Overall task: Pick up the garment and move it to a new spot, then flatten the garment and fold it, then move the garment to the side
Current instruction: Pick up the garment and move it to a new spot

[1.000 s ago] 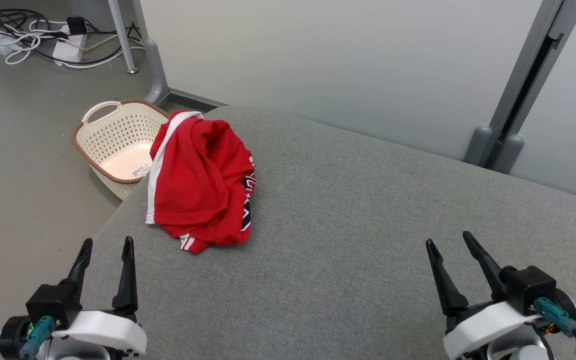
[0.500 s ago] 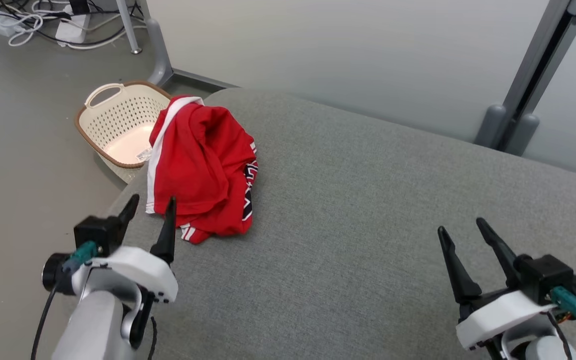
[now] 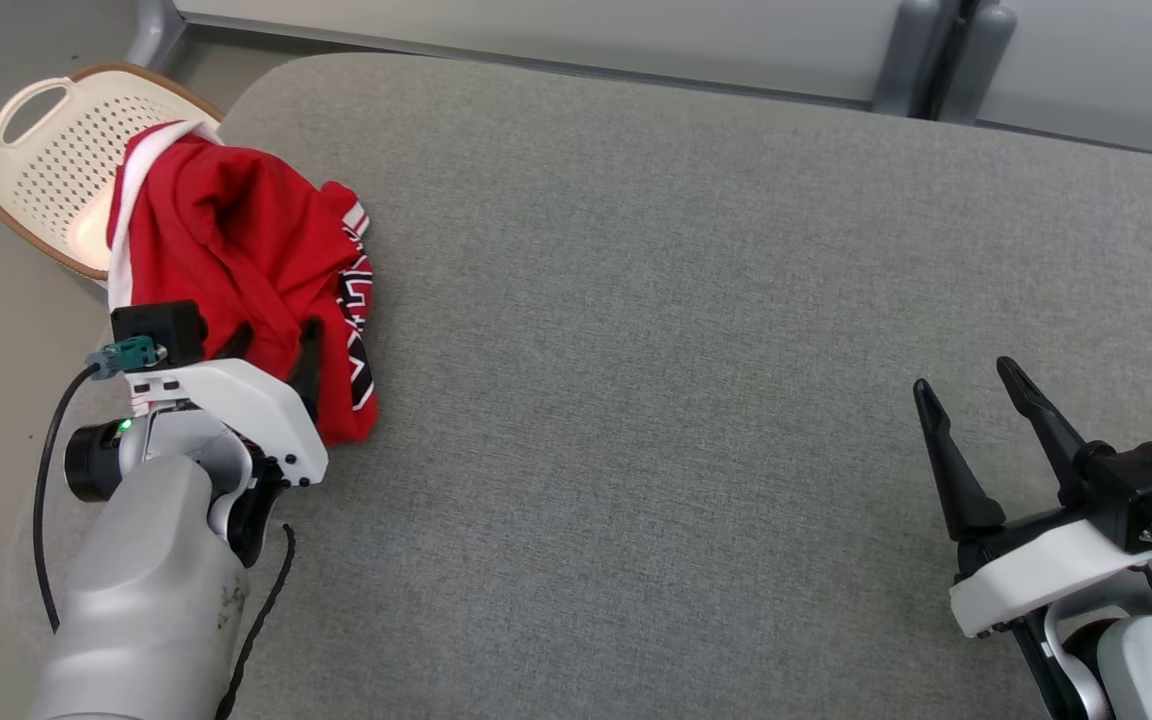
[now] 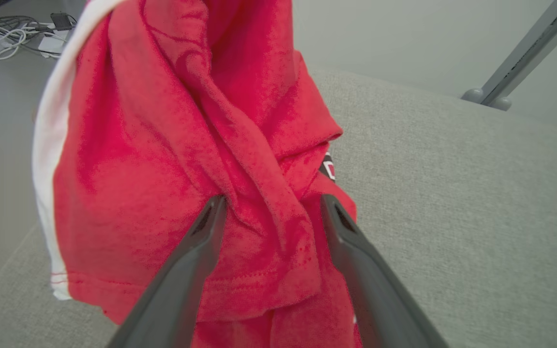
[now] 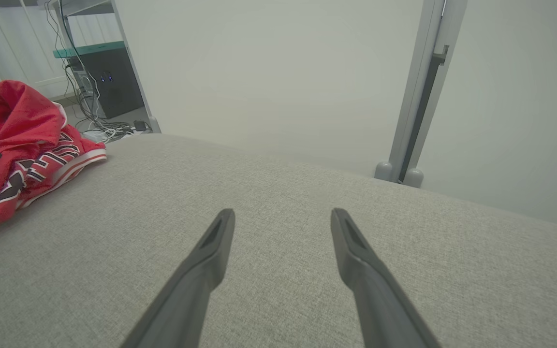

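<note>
Our left gripper [image 3: 274,335] stands with its two dark fingers spread wide at about nine o'clock in the head view, their tips against the near side of the red jersey [image 3: 226,230]. In the left wrist view the fingers straddle a twisted ridge of the red cloth, one on each side, and we see no pinch on it. The cloth between them bulges toward the camera. We cannot tell how deep the tips sit in the folds.

We find the jersey crumpled in a heap at the ten o'clock corner of the grey fabric surface [image 3: 636,300]. A white band runs down its outer edge, and black-and-white lettering shows on the side facing three o'clock. Its far end hangs over the rim of a cream perforated basket [image 3: 46,170], which sits on the floor just beyond that corner, also at ten o'clock.

Our right gripper [image 3: 964,375] sits at four o'clock, well apart from the jersey. Its fingers are likewise spread, with nothing between them, and bare grey fabric lies under them. From its wrist camera we see the jersey at nine o'clock and tangled cables [image 5: 104,128] on the floor behind it.
</note>
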### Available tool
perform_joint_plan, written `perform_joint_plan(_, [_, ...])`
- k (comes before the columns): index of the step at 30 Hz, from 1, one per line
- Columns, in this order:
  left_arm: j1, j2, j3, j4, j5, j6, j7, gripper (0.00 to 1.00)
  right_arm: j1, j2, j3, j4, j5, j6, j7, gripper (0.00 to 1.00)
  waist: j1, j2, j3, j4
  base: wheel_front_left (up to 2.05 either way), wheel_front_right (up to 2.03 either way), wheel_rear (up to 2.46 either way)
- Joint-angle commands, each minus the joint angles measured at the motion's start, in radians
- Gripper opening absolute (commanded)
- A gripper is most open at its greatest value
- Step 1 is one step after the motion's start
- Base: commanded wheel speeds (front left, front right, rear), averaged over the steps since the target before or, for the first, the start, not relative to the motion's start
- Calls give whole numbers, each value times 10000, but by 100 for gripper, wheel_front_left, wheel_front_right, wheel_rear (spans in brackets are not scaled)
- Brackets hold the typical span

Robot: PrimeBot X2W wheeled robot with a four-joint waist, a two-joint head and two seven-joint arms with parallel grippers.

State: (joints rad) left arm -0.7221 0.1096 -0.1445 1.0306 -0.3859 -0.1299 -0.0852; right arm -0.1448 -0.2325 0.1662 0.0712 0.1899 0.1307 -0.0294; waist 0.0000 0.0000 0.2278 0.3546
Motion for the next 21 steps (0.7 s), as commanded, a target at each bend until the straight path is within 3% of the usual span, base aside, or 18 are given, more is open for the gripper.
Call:
perform_joint_plan(1, [-263,119,-27,291,-187,-5,90,100,-145,-56,-35,-54,-2,2,16,100,0,0,296,-254,0,0,0])
perform_joint_plan(2, [-371,169,-35,503,-292,-6,152,90,-179,-65,-42,-49,10,2,9,100,0,0,320,-262,0,0,0])
perform_joint_plan(3, [-482,234,-33,683,-346,-7,125,73,-201,-68,-54,-38,20,2,-6,100,0,0,334,-268,0,0,0])
perform_joint_plan(4, [-580,290,-20,788,-395,-7,-46,0,-209,-62,-63,-17,31,2,-28,100,0,0,334,-269,0,0,0])
perform_joint_plan(13, [-440,794,-157,1067,-204,103,-1678,0,108,233,-183,322,83,2,-365,100,0,0,-497,-133,0,0,0])
perform_joint_plan(17, [-213,992,-116,459,-25,251,-1799,0,289,386,-253,393,48,2,-456,100,0,0,-899,-109,0,0,0])
perform_joint_plan(19, [302,1147,100,-872,161,470,-1812,0,500,518,-358,490,54,2,-549,100,0,0,-1346,-104,0,0,0])
perform_joint_plan(21, [578,1175,124,-1307,289,553,-1808,0,589,579,-375,531,50,2,-567,100,0,0,-1522,-113,0,0,0])
